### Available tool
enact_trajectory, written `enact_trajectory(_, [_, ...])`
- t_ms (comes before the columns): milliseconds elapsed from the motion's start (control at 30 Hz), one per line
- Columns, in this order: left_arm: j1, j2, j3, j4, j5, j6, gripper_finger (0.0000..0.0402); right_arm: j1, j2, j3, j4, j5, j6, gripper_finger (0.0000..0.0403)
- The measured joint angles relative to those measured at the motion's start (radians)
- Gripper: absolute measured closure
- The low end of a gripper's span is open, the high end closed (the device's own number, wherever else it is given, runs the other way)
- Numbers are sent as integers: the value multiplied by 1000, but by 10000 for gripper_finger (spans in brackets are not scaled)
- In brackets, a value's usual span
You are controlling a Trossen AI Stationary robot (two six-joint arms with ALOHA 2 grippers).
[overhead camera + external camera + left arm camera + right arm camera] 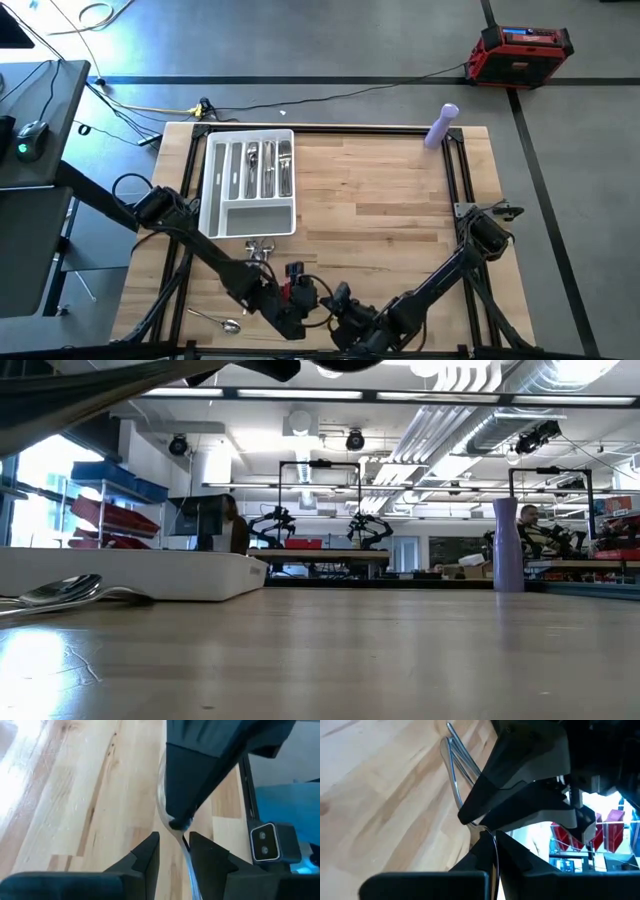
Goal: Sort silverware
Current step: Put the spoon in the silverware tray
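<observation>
The right claw [487, 842] pinches the spoon [454, 765] by its handle; the left claw [172, 850] sits slightly open around it; both meet near the table's [400, 200] front edge.

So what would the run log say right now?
left gripper: open around spoon | right gripper: shut on spoon | tray: partly filled

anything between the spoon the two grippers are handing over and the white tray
Nothing visible blocks it. The spoon is pinched by the right gripper near the table's front edge, with the left gripper at it. Only a small cluster of silverware lies on the wood just before the tray.
</observation>
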Motion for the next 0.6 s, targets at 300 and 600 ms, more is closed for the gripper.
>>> enact_trajectory(300, [0,37,1,-20,8,-4,341,-2,0,0,-18,6,31,403])
enact_trajectory(600, [-6,36,1,-55,-15,-31,398,-12,0,2,-66,8,87,402])
